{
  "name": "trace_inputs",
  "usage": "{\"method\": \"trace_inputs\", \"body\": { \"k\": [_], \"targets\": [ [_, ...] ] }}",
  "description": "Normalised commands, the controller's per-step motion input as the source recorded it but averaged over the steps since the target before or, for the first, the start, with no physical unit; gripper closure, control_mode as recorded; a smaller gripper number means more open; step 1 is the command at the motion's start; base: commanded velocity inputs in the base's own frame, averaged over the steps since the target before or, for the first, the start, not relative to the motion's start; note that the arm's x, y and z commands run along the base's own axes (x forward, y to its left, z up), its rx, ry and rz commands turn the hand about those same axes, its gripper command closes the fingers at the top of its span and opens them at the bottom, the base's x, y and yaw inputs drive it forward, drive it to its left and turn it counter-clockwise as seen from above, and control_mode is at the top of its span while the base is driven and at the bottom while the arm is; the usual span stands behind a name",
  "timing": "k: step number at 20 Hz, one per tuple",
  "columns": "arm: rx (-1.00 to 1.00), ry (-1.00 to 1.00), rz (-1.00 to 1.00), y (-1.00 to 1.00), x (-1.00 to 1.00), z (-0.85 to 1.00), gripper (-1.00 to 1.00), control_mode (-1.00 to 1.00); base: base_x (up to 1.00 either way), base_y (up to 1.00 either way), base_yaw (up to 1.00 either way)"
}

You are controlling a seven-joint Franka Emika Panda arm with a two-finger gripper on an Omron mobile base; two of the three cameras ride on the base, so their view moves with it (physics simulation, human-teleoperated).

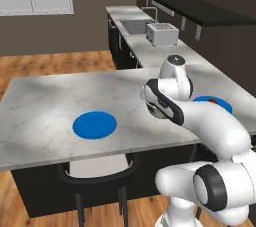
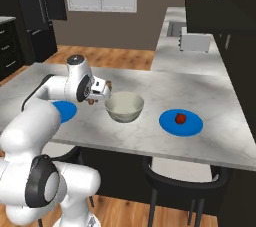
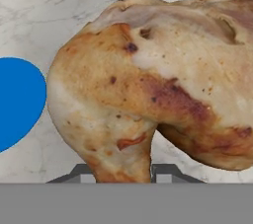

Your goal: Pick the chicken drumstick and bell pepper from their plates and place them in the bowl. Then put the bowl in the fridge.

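Golden-brown and glossy, the chicken drumstick (image 3: pixel 148 90) hangs in the tool (image 2: pixel 98 94), whose two tips close partway on its narrow lower end in the hand view. In the right base view the tool holds it above the marble desk (image 2: pixel 210 96), between the empty blue plate (image 2: pixel 64 111) and the pale bowl (image 2: pixel 124 107), just beside the bowl's rim. I judge the meat light but greasy-skinned and a little yielding, so a grip low on the bony shank seems firmer than one on the rounded thick part, which could slip or swing. The bell pepper (image 2: pixel 180 118) sits on its own blue plate, beyond the bowl; smooth and round, it probably wants a hold across its middle.
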Motion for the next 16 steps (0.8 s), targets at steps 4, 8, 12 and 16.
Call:
{"method": "trace_inputs", "body": {
  "k": [4,8,12,16],
  "targets": [
    [0.04,0.08,-0.02,-0.75,0.05,0.06,1.00,-1.00,0.00,0.00,0.00],
    [0.06,0.09,-0.01,-0.61,0.10,0.00,1.00,-1.00,0.00,0.00,0.00],
    [0.06,0.00,0.00,-0.35,0.27,0.00,1.00,-1.00,0.00,0.00,0.00],
    [0.00,-0.05,0.00,-0.04,0.35,-0.04,1.00,-1.00,0.00,0.00,0.00]
  ]
}}
